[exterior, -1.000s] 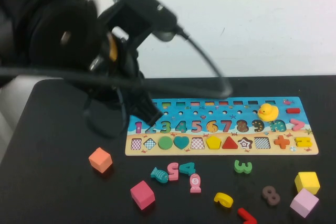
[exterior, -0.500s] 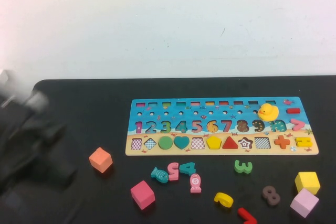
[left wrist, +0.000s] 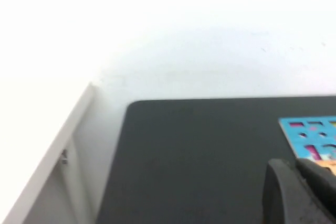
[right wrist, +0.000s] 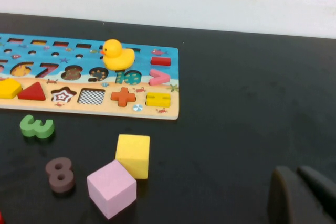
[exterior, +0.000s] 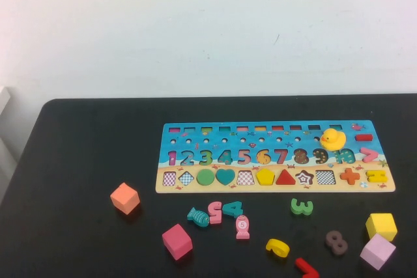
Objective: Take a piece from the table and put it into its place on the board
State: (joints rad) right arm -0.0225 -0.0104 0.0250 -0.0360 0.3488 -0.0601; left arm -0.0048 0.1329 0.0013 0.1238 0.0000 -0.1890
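Observation:
The yellow pentagon piece lies flat in a slot on the sandy lower strip of the board, between a checkered slot and a red triangle. It also shows at the edge of the right wrist view. The board lies on the black table. Neither arm shows in the high view. My left gripper is shut and empty, drawn back out of the high view. My right gripper is shut and empty, over bare table to the right of the board.
A yellow duck stands on the board. Loose on the table in front of it: an orange cube, a magenta cube, a yellow cube, a lilac cube, a green 3, a brown 8 and a curved yellow number.
The left arm, which filled the high view's left side over the board's left end, has pulled back to the left and out of that view. The pieces have not moved.

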